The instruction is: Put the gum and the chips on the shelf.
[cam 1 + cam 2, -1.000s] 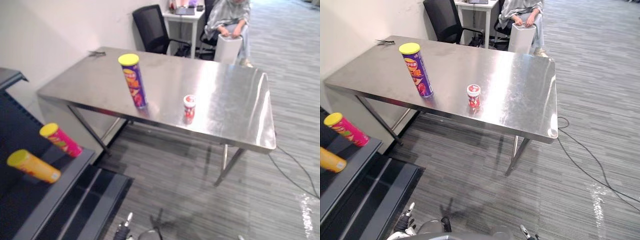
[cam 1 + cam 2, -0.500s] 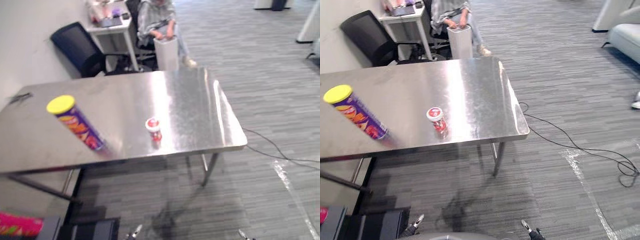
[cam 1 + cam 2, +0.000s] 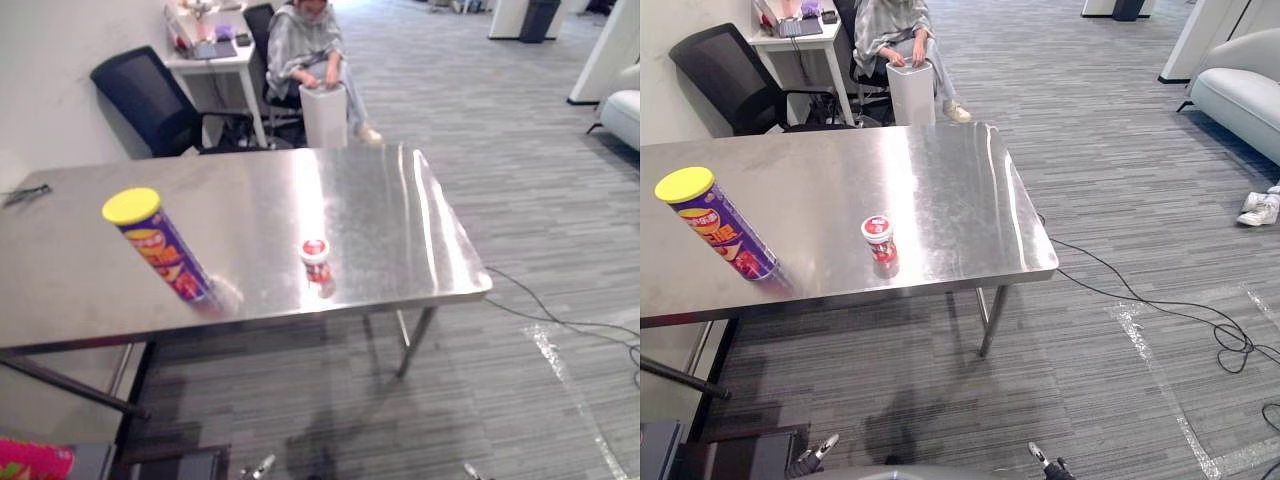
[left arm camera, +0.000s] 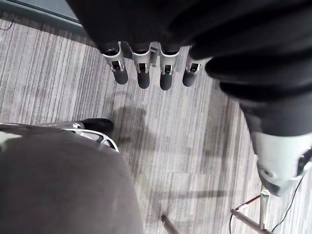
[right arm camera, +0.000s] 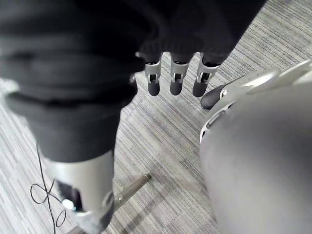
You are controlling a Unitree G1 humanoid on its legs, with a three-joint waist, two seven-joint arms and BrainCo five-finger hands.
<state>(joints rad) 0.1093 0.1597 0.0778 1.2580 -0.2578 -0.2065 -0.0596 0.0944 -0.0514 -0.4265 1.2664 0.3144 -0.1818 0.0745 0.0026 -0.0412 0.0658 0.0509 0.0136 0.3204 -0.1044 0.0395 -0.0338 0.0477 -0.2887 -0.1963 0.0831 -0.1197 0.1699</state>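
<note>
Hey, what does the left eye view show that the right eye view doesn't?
Left eye view: a pink object at the lower left corner and a thin dark tool on the table's far left edge. Right eye view: white shoes on the grey carpet. Both: the shiny steel table, the purple yellow-lidded chips can, the small red-and-white gum tub, a seated person.

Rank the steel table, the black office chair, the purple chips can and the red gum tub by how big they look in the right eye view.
1. steel table
2. black office chair, though it stands farther off
3. purple chips can
4. red gum tub, clearly the smallest
</note>
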